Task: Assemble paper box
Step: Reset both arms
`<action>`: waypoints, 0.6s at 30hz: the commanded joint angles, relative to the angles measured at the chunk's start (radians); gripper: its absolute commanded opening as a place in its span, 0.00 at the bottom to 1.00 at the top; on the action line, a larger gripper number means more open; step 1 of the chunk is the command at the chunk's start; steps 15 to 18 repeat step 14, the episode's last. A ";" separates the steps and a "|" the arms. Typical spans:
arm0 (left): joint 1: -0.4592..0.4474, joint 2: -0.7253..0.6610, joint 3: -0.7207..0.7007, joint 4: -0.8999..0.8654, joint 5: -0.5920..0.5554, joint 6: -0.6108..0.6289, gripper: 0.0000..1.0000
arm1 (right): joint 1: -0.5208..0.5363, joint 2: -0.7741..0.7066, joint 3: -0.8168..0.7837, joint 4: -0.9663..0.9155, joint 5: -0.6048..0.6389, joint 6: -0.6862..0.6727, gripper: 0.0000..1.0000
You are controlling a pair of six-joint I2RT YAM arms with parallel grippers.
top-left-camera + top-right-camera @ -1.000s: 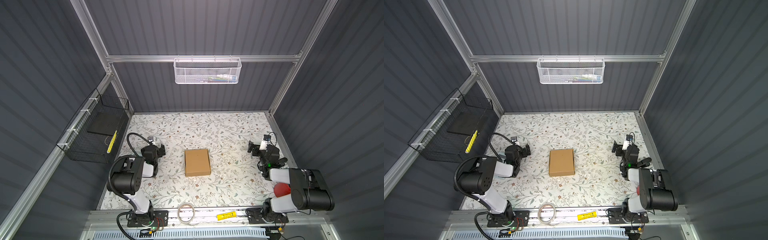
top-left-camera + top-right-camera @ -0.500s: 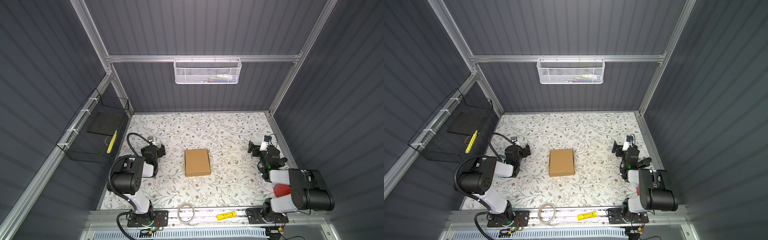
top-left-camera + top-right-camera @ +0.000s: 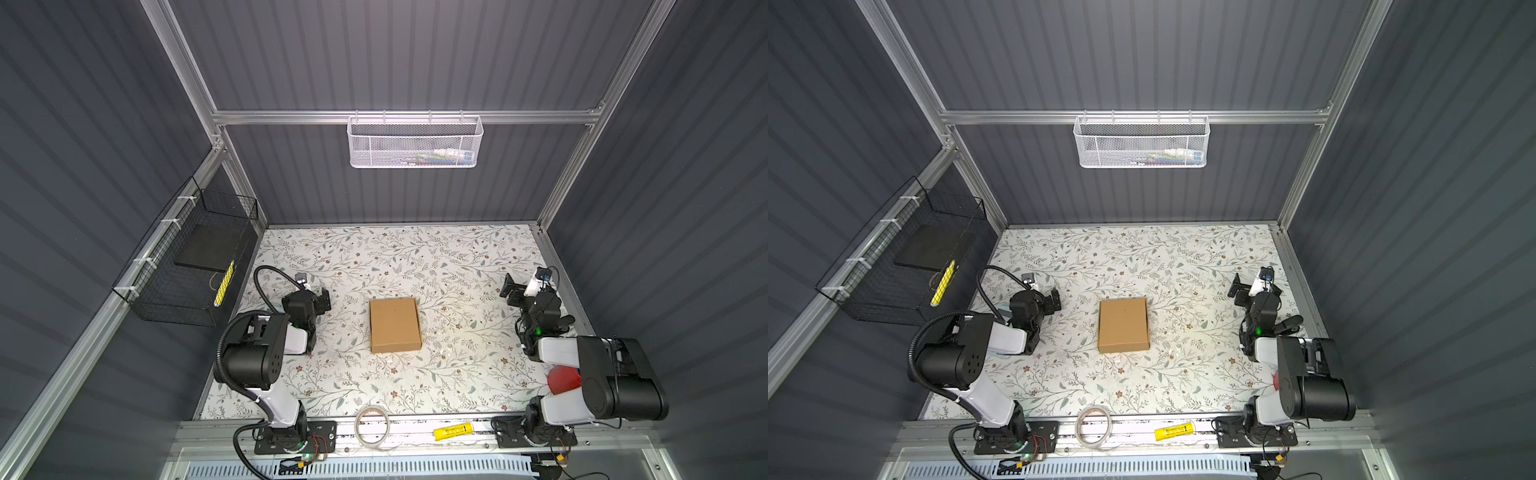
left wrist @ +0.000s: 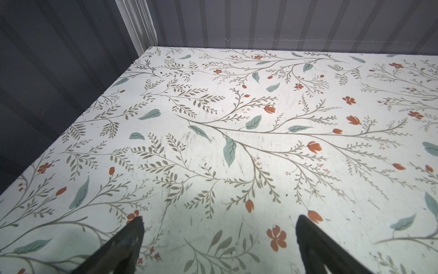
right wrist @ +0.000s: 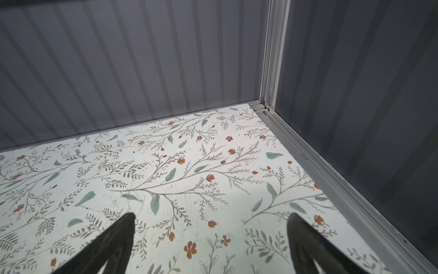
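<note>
The paper box (image 3: 395,325) (image 3: 1123,325) lies folded shut, a small flat brown rectangle in the middle of the floral table, with nothing touching it. My left gripper (image 3: 321,300) (image 3: 1055,301) rests low to the box's left, well apart from it. In the left wrist view this gripper (image 4: 220,218) is open over bare table. My right gripper (image 3: 512,291) (image 3: 1238,289) sits far to the box's right, near the side wall. It (image 5: 211,214) is open too, with only table between its fingers. Neither wrist view shows the box.
A tape roll (image 3: 372,424) and a yellow tube (image 3: 454,431) lie on the front rail. A white mesh basket (image 3: 415,143) hangs on the back wall and a black wire basket (image 3: 187,266) on the left wall. The aluminium frame edge (image 5: 320,180) runs close beside the right gripper.
The right wrist has turned slightly toward the side wall. The box and the left arm have not moved, and both grippers stay open.
</note>
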 commanded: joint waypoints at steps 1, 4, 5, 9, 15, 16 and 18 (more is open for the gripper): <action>0.006 0.012 0.013 0.006 0.002 0.016 1.00 | 0.003 -0.001 -0.004 -0.053 -0.007 -0.014 0.99; 0.006 0.012 0.013 0.007 0.002 0.015 1.00 | 0.004 0.001 -0.003 -0.055 -0.012 -0.017 0.99; 0.006 0.012 0.013 0.007 0.002 0.016 1.00 | 0.006 0.001 0.000 -0.058 -0.017 -0.020 0.99; 0.006 0.012 0.013 0.007 0.002 0.016 1.00 | 0.006 0.009 0.016 -0.082 -0.028 -0.025 0.99; 0.006 0.012 0.013 0.007 0.002 0.016 1.00 | 0.004 0.007 0.017 -0.085 -0.035 -0.023 0.99; 0.006 0.012 0.013 0.007 0.002 0.016 1.00 | 0.004 0.007 0.017 -0.085 -0.035 -0.023 0.99; 0.006 0.012 0.013 0.007 0.002 0.016 1.00 | 0.004 0.007 0.017 -0.085 -0.035 -0.023 0.99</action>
